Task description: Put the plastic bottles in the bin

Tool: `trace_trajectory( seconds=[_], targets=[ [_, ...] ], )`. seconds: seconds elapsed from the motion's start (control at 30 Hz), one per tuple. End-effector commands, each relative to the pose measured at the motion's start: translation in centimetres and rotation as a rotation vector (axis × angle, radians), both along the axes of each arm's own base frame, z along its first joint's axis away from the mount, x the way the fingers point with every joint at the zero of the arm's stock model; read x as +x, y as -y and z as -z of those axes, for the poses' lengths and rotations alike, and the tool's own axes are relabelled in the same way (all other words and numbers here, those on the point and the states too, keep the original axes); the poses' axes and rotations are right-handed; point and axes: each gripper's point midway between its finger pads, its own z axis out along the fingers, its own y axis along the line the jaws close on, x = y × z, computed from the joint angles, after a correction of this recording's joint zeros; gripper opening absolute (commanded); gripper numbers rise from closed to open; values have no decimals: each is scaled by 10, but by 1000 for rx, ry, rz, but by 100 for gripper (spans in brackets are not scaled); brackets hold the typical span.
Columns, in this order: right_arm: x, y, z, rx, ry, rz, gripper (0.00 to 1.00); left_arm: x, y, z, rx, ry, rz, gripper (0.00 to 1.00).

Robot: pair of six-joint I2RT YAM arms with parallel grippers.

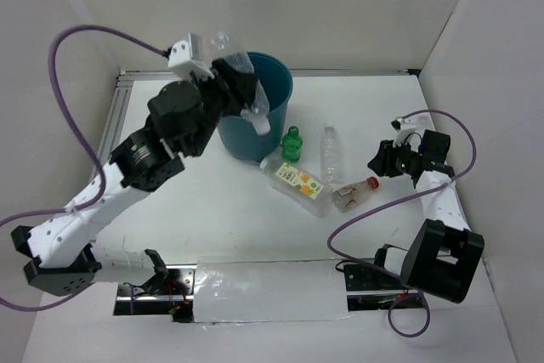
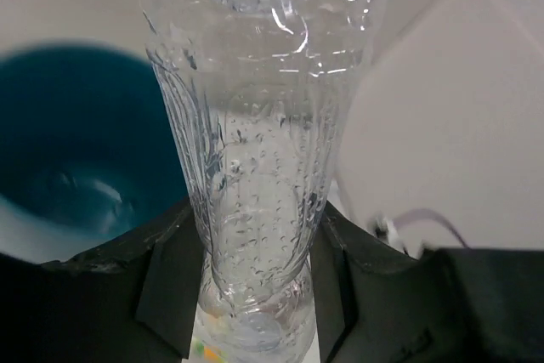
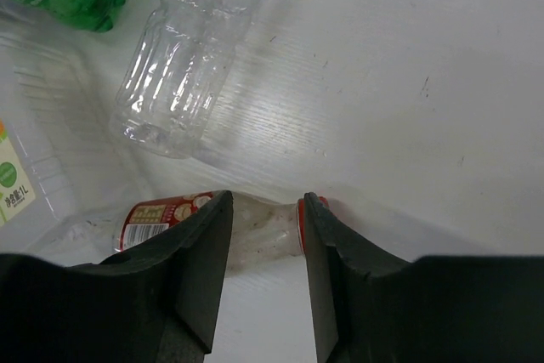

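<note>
1. The left gripper (image 1: 240,82) is clamped on a clear water bottle (image 2: 263,150). Its fingers (image 2: 170,295) press the middle from both sides.
2. The bin (image 1: 242,138) lies just below this grip, with the middle of its mouth a little to the right. The bottle hangs over the left part of the rim rather than over the centre.
3. The held bottle's long axis is tilted. Its wide end points up and to the far left, and its narrow end slants down toward the opening.
4. The left arm reaches from its near-left base across the table (image 1: 212,218), with the elbow raised and the wrist bent over the bin.
5. The right gripper (image 1: 382,163) has its jaws partly apart and holds nothing. The red-capped bottle (image 3: 161,214) lies on its side just beyond the fingertips, to the gripper's near left.
6. That bottle's axis runs across the gap between the fingers, so a grasp probably calls for a turn of the wrist.
7. The green bottle (image 1: 291,144), a second clear bottle (image 1: 330,152) and the labelled bottle (image 1: 293,180) lie between the bin and the right gripper.
8. The right arm is folded close to its near-right base.
</note>
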Motion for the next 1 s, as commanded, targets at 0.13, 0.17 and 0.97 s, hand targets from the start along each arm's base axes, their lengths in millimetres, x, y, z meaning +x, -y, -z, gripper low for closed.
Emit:
trace_trajectory(
  seconds=[0.13,0.17,0.97],
  targets=[
    [12,14,-27,-61,66,37,53,133,-47,-11,95,101,-456,5],
    [14,17,-30,-52,57,79,55,146,-49,-3,88,73,-478,5],
    [95,158,5,-240,-115,729,90,69,29,24,315,165,5,100]
  ],
)
